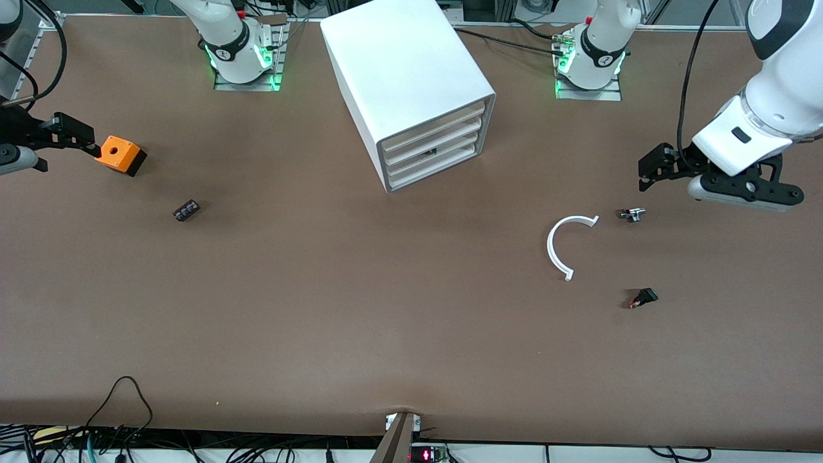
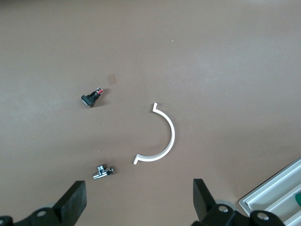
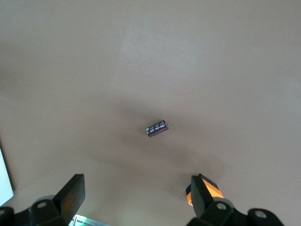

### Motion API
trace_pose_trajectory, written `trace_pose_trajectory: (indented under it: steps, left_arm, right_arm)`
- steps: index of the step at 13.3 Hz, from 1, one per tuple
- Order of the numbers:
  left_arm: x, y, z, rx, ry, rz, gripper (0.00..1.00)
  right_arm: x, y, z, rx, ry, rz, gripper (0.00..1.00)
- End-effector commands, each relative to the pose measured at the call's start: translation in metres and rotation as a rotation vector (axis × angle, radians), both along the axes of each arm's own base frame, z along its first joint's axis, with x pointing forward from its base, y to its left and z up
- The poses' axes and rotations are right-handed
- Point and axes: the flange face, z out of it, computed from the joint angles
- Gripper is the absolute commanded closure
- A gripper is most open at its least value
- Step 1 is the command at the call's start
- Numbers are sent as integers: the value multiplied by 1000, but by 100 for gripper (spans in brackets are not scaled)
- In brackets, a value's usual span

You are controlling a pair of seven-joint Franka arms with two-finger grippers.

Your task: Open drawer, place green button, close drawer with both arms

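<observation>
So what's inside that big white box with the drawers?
The cabinet holds stacked drawers, all pushed in. A small dark thing peeks out between them; the rest is hidden.

Cabinet (image 1: 406, 77) mid-table between arm bases; curved clip (image 1: 564, 245) nearer the camera toward left arm's end, orange box (image 1: 119, 154) toward right arm's end.

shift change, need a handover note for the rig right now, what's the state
Left gripper: open, empty, over the table at the left arm's end; that arm is moving.
Right gripper: open, empty, beside the orange box at the right arm's end; it waits.
Button: a small dark-green bit shows at a lower drawer of the cabinet, probably it; none lies on the table.
Done: apparently button in, drawers look pushed in.
Left: confirm the button and that the drawer is fully shut.
</observation>
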Motion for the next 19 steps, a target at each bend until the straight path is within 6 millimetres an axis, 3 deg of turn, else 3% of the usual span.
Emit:
trace_pose_trajectory:
  steps: [1,9,14,19]
  left_arm:
    - [-21,11,-1,27,-13,-21,0]
    - [-21,8,-4,55,-7,-29,0]
    - [-21,22,-5,55,10,-2,0]
    - [-7,18,1,50,-15,-7,0]
  right_arm:
    - [-1,0,3,5,-9,3,0]
    - [1,3,3,-8,-17,15,0]
    - [2,5,4,-12,-23,19,0]
    - [3,4,6,-39,-22,27,0]
